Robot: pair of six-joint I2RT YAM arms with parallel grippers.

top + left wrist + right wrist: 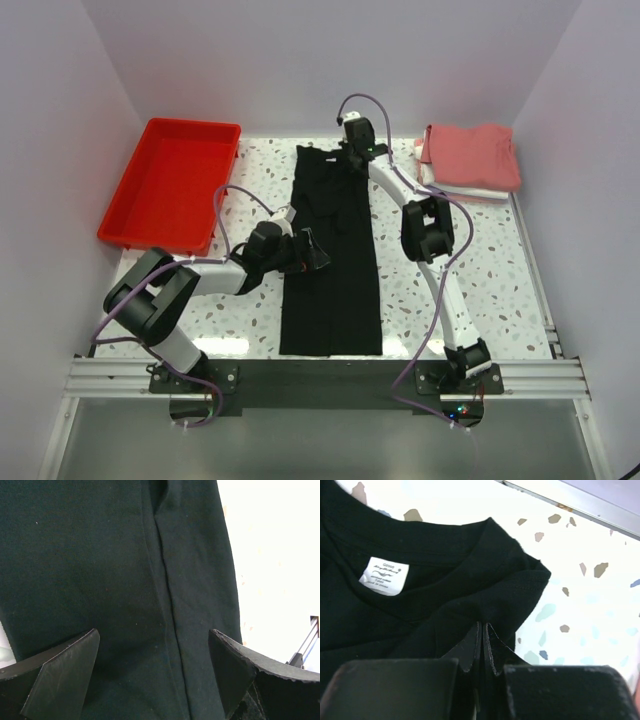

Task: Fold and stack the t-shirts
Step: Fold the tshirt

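Pinching black t-shirt (335, 290), laid lengthwise mid table (480, 260), by its collar end in pressed-together right gripper (482, 630), with left gripper (154, 645) spread wide over mid-length fold; likely best to pin cloth there, then carry collar evenly hemward.

The left arm (190, 275) and the right arm (440, 290) are showing white tubular links between bulky black joint housings; lilac cables (240, 195) are trailing along each; black base plates (195, 378) are showing toward six o'clock in the top view; tiny red and blue lights (458, 410) are glowing there; the left gripper (154, 635) and right gripper (483, 630) are showing matte black wedge-shaped fingers (65, 670) with rough edges.
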